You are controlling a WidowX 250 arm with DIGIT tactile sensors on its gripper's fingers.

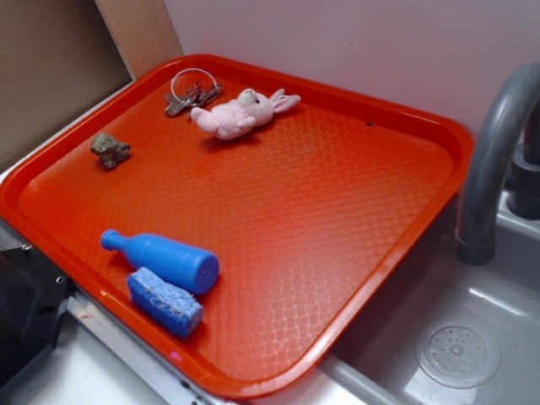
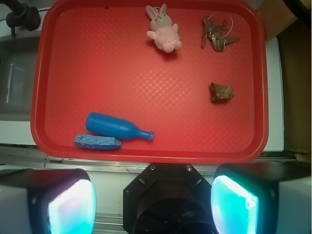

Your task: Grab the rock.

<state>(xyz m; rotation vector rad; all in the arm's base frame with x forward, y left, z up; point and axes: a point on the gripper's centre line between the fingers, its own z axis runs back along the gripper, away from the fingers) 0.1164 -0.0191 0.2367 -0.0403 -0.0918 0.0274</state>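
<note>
A red tray holds five things. In the wrist view the pincer hangs high above the tray's near edge, its two lit pads wide apart and empty. The rock lies ahead and to the right, alone. Beyond it lie keys; a pink bunny lies far ahead. A blue bottle touching a blue sponge lies near left. Both views show the sink and faucet.

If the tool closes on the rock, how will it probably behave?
The rock looks hard and lumpy, so it probably will not deform. Its rough surface should resist slipping, though uneven faces may let it twist. It seems unlikely to roll on the tray.
</note>
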